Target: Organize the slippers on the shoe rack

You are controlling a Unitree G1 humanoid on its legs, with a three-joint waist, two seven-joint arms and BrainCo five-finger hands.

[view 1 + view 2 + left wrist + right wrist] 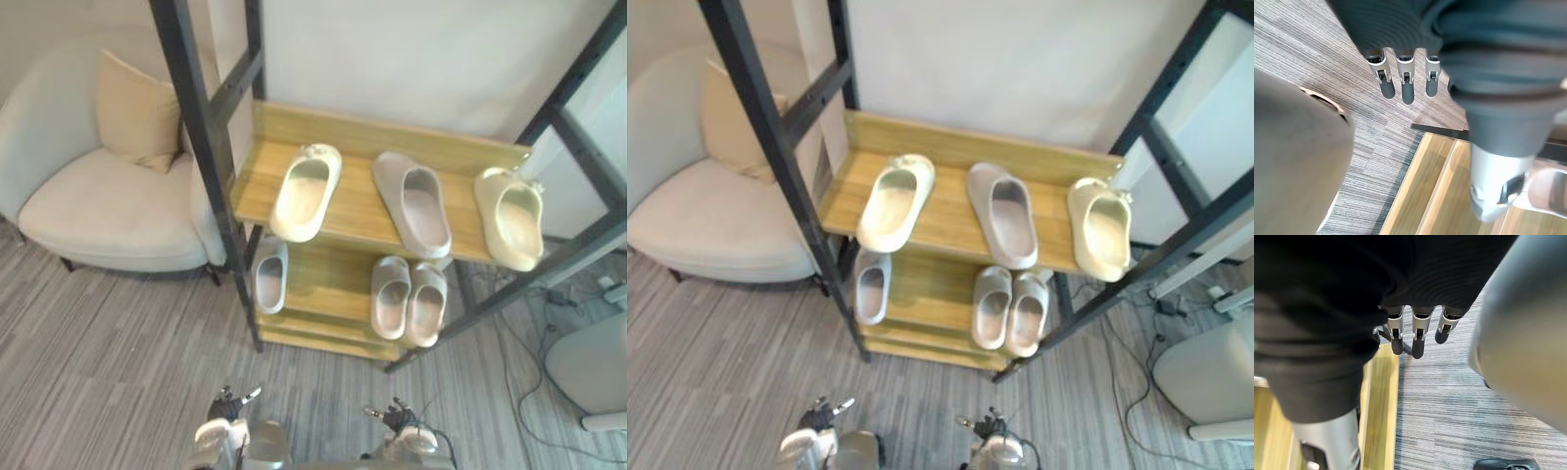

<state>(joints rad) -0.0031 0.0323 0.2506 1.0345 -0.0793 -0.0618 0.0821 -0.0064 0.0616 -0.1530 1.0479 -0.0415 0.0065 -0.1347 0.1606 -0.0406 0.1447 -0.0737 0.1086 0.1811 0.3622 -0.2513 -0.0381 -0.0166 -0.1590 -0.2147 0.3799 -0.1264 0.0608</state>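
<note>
Low over the grey carpet [118,362], the left robot hand [1407,85] and right robot hand [1419,335] hang with fingers straight, holding nothing. Ahead of them stands the shoe rack [201,137]. Its upper shelf [358,208] carries a cream slipper [307,191] beyond the left robot hand, a greyish-pink slipper [414,203] midway and a second cream slipper [511,217] past the right robot hand. The lower shelf [328,279] holds a single pale slipper [270,275] and a touching pair of pale slippers [391,296].

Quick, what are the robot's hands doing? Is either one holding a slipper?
Left hand: open, holding nothing.
Right hand: open, holding nothing.
</note>
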